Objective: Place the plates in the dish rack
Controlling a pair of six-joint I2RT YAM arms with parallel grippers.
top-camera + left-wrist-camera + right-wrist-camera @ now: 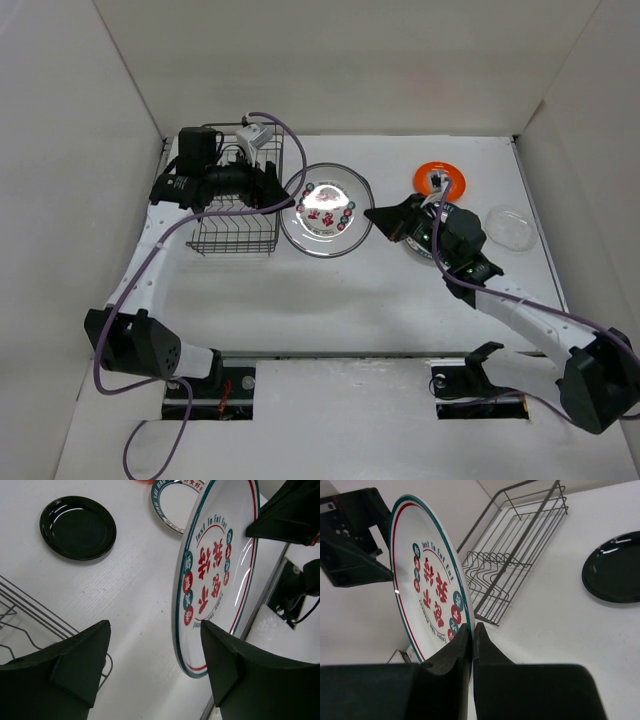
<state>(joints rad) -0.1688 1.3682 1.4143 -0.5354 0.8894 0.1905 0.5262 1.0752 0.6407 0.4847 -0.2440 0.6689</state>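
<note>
The white plate with the red pattern (324,210) hangs above the table, between the two arms. My right gripper (373,215) is shut on its right rim (473,626). My left gripper (283,190) is open at the plate's left edge; in the left wrist view its jaws (155,625) stand wide, with the rim (192,667) between them. The wire dish rack (235,215) stands just behind the left gripper. On the table lie a black plate (77,527), a green-rimmed plate (167,510) and an orange plate (440,178).
A pale round dish (510,225) lies at the right, near the white side wall. White walls close in the table on three sides. The left arm's cable (270,120) loops over the rack's back edge.
</note>
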